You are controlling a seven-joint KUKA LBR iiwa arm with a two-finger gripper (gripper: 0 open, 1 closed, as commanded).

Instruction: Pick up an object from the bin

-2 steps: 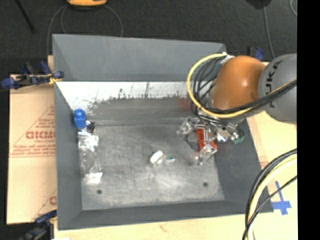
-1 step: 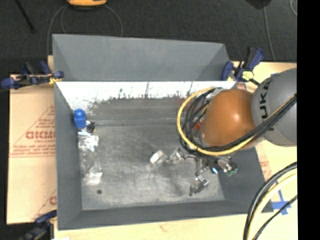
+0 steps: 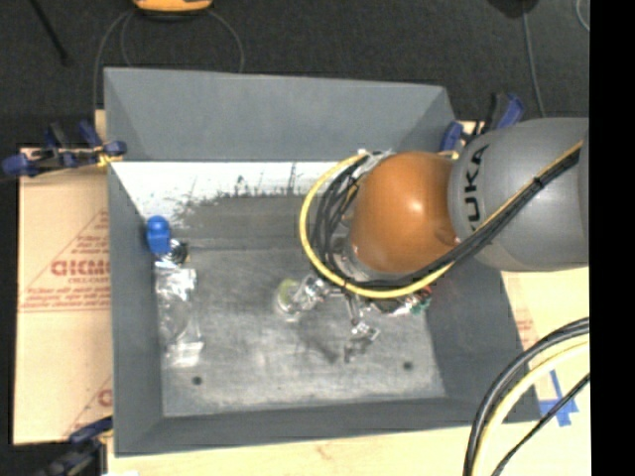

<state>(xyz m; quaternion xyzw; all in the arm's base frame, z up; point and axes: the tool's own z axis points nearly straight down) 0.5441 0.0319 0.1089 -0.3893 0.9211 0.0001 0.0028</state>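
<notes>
The gripper (image 3: 337, 314) hangs low in the grey bin (image 3: 248, 370), jaws wide and empty, presumably readied to close, with a small pale object (image 3: 289, 297) just beside it.

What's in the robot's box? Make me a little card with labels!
bin: grey metal
bottle: clear and crumpled with a blue cap, lying along the left side
gripper: low over the bin's middle, well apart from the bottle
small pale thing: just left of the gripper, kind unclear
holding: cannot tell
</notes>
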